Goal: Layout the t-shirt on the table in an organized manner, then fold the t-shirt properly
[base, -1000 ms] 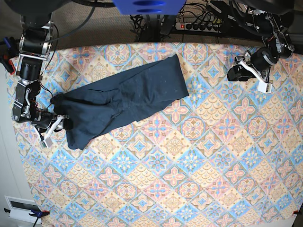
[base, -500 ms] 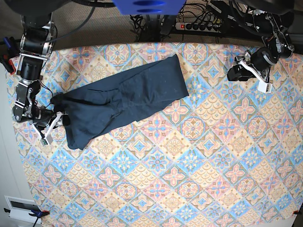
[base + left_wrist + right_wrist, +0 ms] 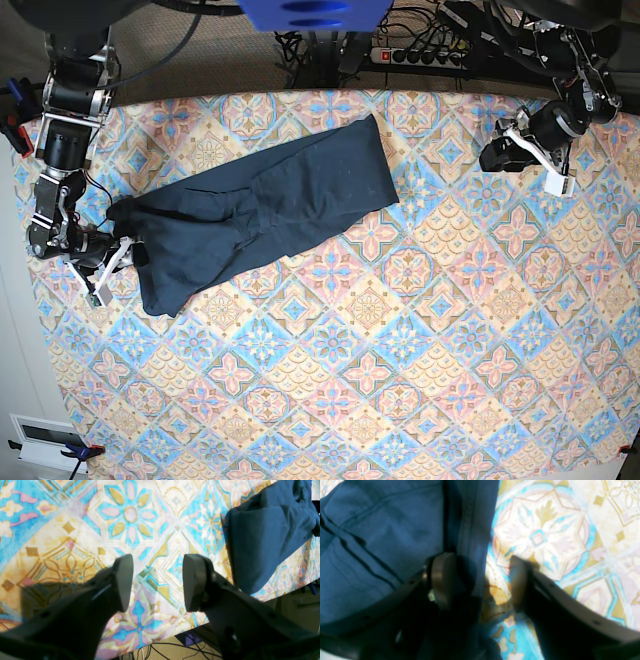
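The dark navy t-shirt [image 3: 260, 205] lies bunched in a long diagonal strip on the patterned table [image 3: 400, 330], from back centre to the left side. My right gripper [image 3: 125, 262] is open at the shirt's left end. In the right wrist view its open jaws [image 3: 480, 580] straddle a hemmed edge of the shirt [image 3: 382, 530]; one finger [image 3: 442, 580] is over cloth and the other over bare table [image 3: 545, 530]. My left gripper [image 3: 497, 157] is open and empty over the table's back right. In the left wrist view [image 3: 157, 582] it is well clear of the shirt [image 3: 262, 542].
A power strip and cables [image 3: 420, 55] lie behind the table's back edge. The table's left edge runs close to my right arm [image 3: 60, 150]. A white device [image 3: 40, 435] sits on the floor at the front left.
My right gripper has shifted slightly toward the back at the shirt's left end. The shirt and my left arm have not visibly moved.
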You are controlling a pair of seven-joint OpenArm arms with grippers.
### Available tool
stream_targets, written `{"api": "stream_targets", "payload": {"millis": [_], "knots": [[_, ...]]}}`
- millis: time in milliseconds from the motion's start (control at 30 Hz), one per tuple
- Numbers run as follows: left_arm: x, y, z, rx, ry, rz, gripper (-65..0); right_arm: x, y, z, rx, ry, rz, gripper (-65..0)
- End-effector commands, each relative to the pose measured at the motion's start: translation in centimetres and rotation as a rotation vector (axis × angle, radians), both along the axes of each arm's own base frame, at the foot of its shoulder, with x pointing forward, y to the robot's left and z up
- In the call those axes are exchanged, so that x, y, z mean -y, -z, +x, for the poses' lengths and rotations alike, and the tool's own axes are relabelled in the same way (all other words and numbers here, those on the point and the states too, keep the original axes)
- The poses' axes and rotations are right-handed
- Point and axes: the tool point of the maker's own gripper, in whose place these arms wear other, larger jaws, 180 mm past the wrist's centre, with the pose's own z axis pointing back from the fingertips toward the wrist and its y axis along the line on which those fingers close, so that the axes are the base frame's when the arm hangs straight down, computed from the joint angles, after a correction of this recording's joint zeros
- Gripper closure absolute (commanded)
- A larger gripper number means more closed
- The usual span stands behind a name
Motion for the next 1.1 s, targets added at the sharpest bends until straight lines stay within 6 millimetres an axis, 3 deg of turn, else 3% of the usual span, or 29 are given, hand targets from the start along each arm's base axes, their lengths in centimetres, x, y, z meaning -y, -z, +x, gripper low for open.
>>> {"api": "stream_targets", "payload": {"millis": [0, 167, 367, 633, 700, 867, 1067], "knots": [[-0.4, -1.1, 0.6, 0.042, 0.002, 0.009, -31.5, 0.8, -1.9, 1.3, 0.056, 0.008, -0.003, -32.7], [-0.4, -1.1, 0.7, 0.044, 0.002, 0.009, -31.5, 0.2, -1.8, 1.3, 0.05, 0.006, 0.016, -32.8], [-0.4, -1.1, 0.7, 0.043, 0.004, 0.008, -31.5, -1.4, -3.2, 2.3, 0.111, 0.028, 0.146, -32.8], [-0.4, -1.1, 0.7, 0.043, 0.004, 0.008, -31.5, -1.6, -3.1, 2.3, 0.108, 0.028, 0.153, -32.7], [-0.4, -1.1, 0.7, 0.043, 0.004, 0.008, -31.5, -1.6, -2.8, 2.1, 0.1, 0.03, 0.155, -32.7], [-0.4, -1.1, 0.7, 0.044, 0.002, 0.009, -31.5, -1.1, 0.1, 0.4, 0.014, 0.087, 0.198, -32.7], [-0.5, -1.2, 0.7, 0.044, 0.001, 0.011, -31.5, -1.1, 0.8, -0.3, -0.017, 0.084, 0.195, -32.5]]}}
